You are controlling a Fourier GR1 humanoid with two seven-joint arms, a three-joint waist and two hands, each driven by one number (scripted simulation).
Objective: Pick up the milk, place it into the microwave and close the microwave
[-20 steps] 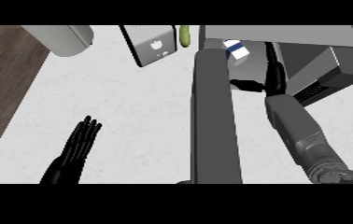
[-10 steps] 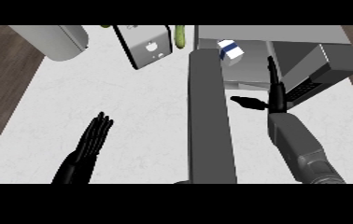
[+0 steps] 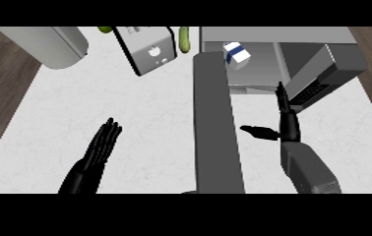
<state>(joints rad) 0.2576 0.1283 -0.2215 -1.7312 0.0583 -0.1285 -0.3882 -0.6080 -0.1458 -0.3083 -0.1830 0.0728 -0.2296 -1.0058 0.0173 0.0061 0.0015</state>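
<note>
— Over on the right of the worktop (image 3: 145, 112), what has changed in the last half second?

— The right hand (image 3: 288, 124) now shows lower in the head view than it did, further back from the microwave (image 3: 320, 68). Its thumb used to sit level with the lower edge of the oven; now it sits well below it, over bare worktop.

— And the hand itself?

— Fingers straight and pointing up the view, thumb stuck out sideways toward the microwave door (image 3: 215, 127). It holds nothing.

— Where is the milk?

— The milk (image 3: 236, 53), a white carton with a blue band, stands inside the microwave's opening, at the left of it, just beside the top end of the door. It has kept that spot since the earlier frame.

— How does it lie relative to the right hand?

— Up the view and to the left of the fingertips, clearly apart from them. Nothing touches the carton.

— The door?

— Open, swung out toward the robot. It shows as a long grey slab down the middle of the view, between the two arms.

— The left hand?

— The left hand (image 3: 98, 154) is at the lower left, fingers straight and together, empty, much as it was before.

— Anything else up there?

— A grey cylinder (image 3: 58, 45) at the upper left, a tilted grey slab (image 3: 149, 53) and a green vegetable (image 3: 184, 38) beside it.
</note>
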